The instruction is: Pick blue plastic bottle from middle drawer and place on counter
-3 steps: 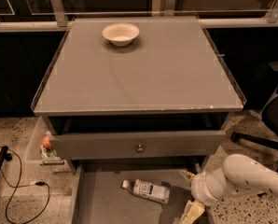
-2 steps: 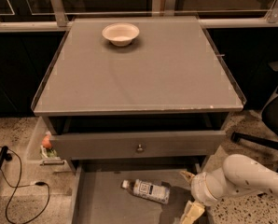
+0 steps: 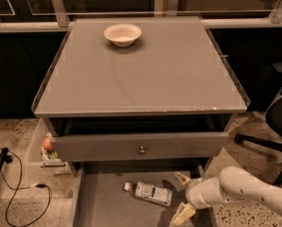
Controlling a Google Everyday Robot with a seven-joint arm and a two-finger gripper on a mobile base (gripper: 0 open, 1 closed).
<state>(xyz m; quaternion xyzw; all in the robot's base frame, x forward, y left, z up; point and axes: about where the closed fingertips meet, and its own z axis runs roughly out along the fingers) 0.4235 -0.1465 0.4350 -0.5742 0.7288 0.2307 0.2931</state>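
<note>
Grey and faintly glossy, the counter [image 3: 141, 74] filled the upper half of the view, with the middle drawer [image 3: 103, 205] pulled out below it. The blue plastic bottle [image 3: 148, 193] lay on its side on the drawer's bare floor, white cap pointing left and its base end pointing right toward the gripper [image 3: 183, 196]. The gripper sat just beside that base end, inside the drawer's right portion, apparently not touching the bottle.

Its two pale fingers were spread wide apart, one [image 3: 182, 178] nearer the back of the drawer and the other nearer the front, with nothing between them. The white arm [image 3: 247, 195] reached in from the lower right.

A white bowl [image 3: 122, 34] stood on the counter near its far edge. Under the counter, a grey drawer front [image 3: 108, 148] carried a small round knob [image 3: 142, 150]. A pale side bin [image 3: 39, 143] with something orange in it hung at the cabinet's left. Black cable [image 3: 18, 190] trailed over the speckled floor [image 3: 18, 131], and a dark chair [image 3: 276, 122] stood at the right.
</note>
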